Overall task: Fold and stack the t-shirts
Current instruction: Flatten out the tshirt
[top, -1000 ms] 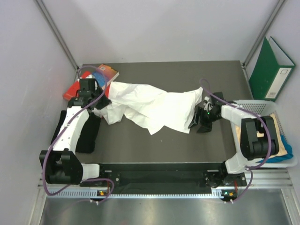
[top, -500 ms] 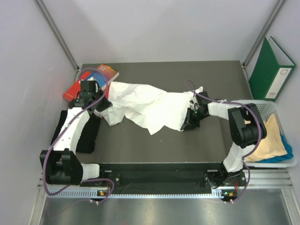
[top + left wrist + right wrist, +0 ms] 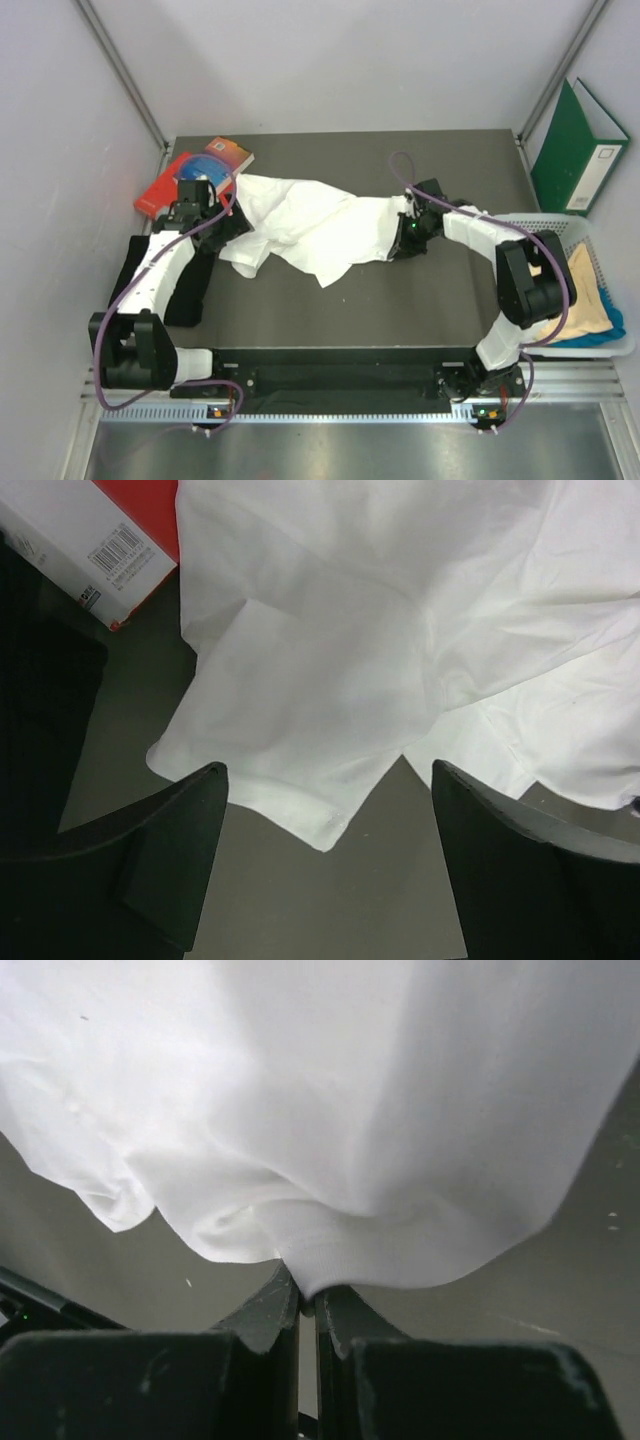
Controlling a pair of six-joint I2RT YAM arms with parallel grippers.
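The right gripper (image 3: 308, 1295) pinches the edge of the white shirt (image 3: 330, 1110) tight. It has slid toward the left gripper (image 3: 328, 780), so the shirt bunches up between them, not flat yet. The left one is wide open above the shirt's other end, holding nothing. Only the wrist views show these grips up close. Only the top view shows the whole shirt.

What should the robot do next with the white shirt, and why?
Probably lower the open left gripper and pinch the loose corner of the white shirt beneath it. The right gripper is shut on the other end and the shirt lies crumpled, so both could then pull it flat.
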